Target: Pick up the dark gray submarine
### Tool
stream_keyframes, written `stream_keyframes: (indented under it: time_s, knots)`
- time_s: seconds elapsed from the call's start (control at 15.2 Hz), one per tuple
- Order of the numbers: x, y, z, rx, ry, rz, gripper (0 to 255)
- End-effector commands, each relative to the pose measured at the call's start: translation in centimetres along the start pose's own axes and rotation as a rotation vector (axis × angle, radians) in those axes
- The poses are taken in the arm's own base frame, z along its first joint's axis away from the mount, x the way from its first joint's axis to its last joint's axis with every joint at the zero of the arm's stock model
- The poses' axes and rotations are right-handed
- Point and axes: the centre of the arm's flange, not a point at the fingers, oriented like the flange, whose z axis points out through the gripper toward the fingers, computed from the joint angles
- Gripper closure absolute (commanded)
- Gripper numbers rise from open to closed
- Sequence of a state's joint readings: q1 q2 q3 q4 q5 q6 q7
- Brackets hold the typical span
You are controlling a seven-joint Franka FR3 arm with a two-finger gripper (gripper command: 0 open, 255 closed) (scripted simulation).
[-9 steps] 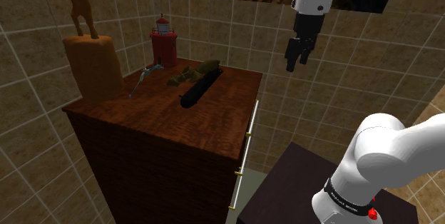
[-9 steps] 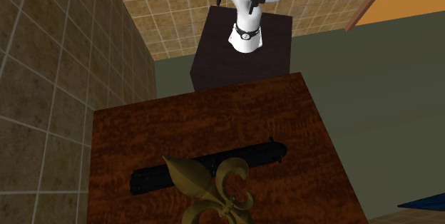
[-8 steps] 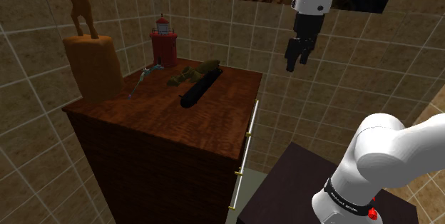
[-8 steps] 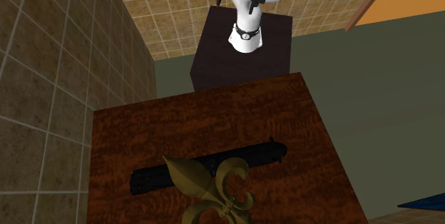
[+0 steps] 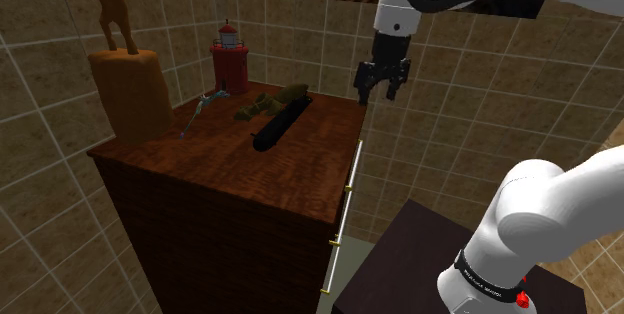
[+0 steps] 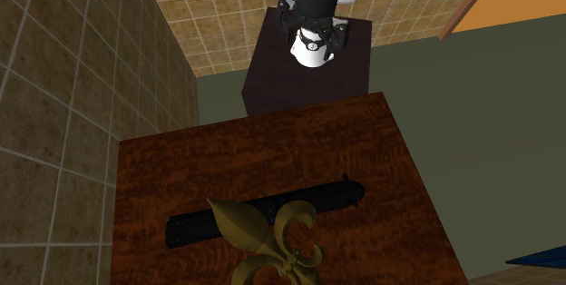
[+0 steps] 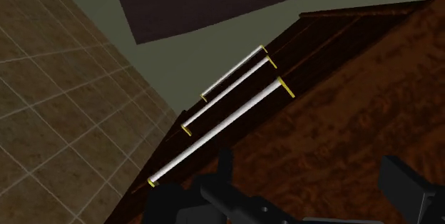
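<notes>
The dark gray submarine [image 5: 280,124] lies lengthwise on the brown wooden cabinet top [image 5: 200,162], close to a brass fleur-de-lis ornament [image 5: 272,102]. In the second exterior view the submarine [image 6: 272,211] lies partly behind that ornament [image 6: 272,242]. My gripper [image 5: 377,90] hangs open in the air above the cabinet's edge nearest the stand, to the shoulder view's right of the submarine and well above it. In the wrist view its fingers [image 7: 406,187] stand apart with nothing between them, over the cabinet top [image 7: 356,115].
A red lighthouse [image 5: 229,57], a small blue-grey object [image 5: 200,110] and a tall orange-brown statue [image 5: 128,72] stand along the cabinet's far side. White drawer handles [image 7: 221,133] run down the cabinet front. The dark stand [image 5: 410,252] sits beside the cabinet; tiled walls surround it.
The gripper has swung toward the shoulder view's left, from beside the cabinet to above its near edge, and turned about its axis. The submarine has not moved.
</notes>
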State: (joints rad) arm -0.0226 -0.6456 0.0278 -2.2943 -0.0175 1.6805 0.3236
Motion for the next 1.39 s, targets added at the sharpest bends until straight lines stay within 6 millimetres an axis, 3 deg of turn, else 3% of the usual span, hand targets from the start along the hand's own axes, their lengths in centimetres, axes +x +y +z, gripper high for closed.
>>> stream_keyframes:
  time_s: [0.0, 0.66, 1.32]
  knots:
    - [1.8, -1.4, 1.0, 0.015, 0.013, 0.071, 0]
    - [11.9, -5.9, 5.3, 0.082, 0.073, 0.405, 0]
    - [23.2, -7.0, 8.7, 0.149, 0.133, 0.739, 0]
